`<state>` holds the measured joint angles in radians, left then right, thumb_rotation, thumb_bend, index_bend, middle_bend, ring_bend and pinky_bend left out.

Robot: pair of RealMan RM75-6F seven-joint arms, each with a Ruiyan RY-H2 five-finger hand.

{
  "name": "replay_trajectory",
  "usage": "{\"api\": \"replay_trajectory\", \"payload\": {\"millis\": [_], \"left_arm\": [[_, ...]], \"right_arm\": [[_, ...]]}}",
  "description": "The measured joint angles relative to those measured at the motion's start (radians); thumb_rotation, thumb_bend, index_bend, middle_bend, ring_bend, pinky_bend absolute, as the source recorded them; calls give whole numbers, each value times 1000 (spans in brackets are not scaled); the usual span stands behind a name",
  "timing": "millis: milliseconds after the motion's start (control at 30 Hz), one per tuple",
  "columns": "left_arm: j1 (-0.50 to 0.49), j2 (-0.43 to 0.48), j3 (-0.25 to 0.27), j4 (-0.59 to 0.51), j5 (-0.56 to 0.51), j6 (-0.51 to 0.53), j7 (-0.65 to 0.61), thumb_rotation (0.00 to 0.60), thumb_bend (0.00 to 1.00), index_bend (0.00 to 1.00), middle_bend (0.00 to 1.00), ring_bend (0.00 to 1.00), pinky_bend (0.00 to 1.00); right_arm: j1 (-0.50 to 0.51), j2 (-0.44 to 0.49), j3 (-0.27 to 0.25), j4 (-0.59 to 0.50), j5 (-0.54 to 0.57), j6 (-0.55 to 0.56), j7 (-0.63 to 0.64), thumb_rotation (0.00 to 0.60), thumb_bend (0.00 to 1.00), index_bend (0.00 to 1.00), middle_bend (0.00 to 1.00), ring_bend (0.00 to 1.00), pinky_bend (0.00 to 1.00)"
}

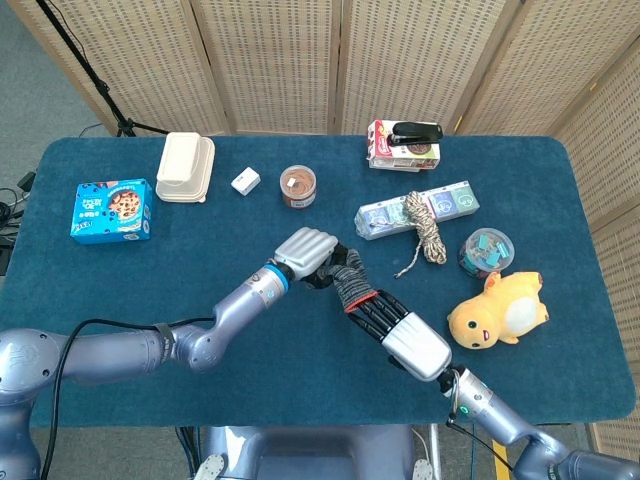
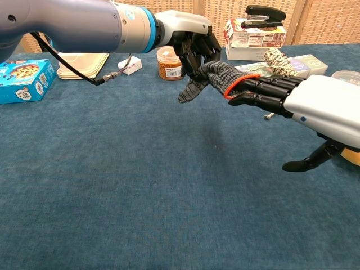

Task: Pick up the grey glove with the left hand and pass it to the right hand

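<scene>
head view: high above the near edge, looking steeply down; takes in the whole blue table point(image 1: 120, 290) and the wicker screen point(image 1: 300, 60) behind
chest view: low, close, facing forward across the tabletop
shared: mid-table, both hands, the brown jar point(image 2: 168, 63), stapler point(image 2: 264, 13), blue cookie box point(image 1: 111, 210)
</scene>
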<state>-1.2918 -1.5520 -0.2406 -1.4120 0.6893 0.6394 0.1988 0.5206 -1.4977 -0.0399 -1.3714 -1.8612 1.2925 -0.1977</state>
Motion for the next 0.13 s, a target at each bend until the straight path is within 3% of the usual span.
{"api": "replay_trajectory", "payload": {"millis": [133], "left_arm": [[2,6,6,-10,-2,13,9,600,414,624,575,506,554]], "right_arm": [[0,-1,-3,0,2,-1,-5,600,51,91,0,0,102]]}}
